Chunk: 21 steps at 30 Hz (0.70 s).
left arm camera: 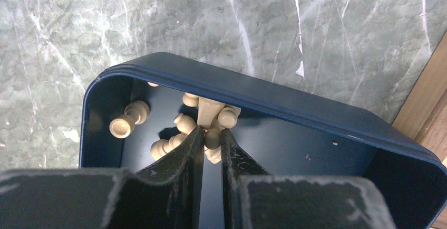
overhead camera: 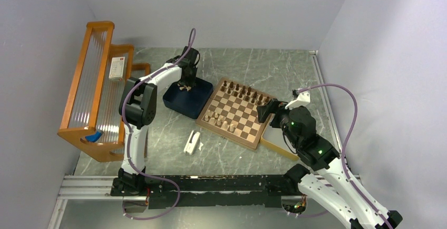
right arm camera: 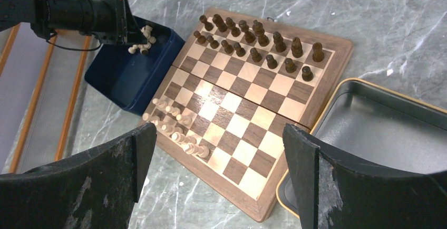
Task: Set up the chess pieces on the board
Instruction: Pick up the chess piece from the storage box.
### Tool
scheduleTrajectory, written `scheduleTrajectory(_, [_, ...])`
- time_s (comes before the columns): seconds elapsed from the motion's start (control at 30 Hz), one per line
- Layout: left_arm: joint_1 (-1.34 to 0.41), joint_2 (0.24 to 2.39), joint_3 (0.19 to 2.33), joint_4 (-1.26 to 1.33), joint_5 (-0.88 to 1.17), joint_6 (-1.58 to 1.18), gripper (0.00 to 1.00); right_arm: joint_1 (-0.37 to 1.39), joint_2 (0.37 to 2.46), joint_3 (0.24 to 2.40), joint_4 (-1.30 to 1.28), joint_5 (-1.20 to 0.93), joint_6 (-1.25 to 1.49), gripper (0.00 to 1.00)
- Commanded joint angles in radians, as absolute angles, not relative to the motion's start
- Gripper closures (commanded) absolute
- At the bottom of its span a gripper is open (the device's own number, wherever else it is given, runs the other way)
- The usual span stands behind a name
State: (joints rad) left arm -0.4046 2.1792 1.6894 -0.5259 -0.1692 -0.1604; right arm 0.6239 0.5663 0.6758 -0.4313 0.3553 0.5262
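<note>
dark pieces ranked on the board, pale pieces partly (rest in blue tray); left gripper pinches one, right gripper gapes empty

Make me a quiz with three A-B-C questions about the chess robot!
1. Where is the left claw?
A. Down in the dark blue tray
B. Over the chessboard
C. On the wooden rack

2. What colour are the loose pieces in that tray?
A. Dark brown
B. Pale tan
C. Red

3. How is the right claw?
A. Shut on a dark piece
B. Shut on a pale piece
C. Wide open and empty

Answers:
1 A, its fingers reach inside the tray's wall and pinch a pale piece.
2 B, every piece lying there is pale tan.
3 C, its fingers stand far apart with nothing between them.
</note>
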Motion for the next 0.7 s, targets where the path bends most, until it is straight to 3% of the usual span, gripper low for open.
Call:
scheduleTrajectory(0.0, [-0.399,2.165,1.729,-0.544,-0.124,-0.152,0.82,0.627,0.564,0.672,-0.417,0.370,0.522,0.05])
scheduleTrajectory(0.67, [-0.402,1.982,1.669,-0.615,-0.011,-0.173,0.86,0.628,0.569,0.657,-0.411,0.351,0.539,0.05])
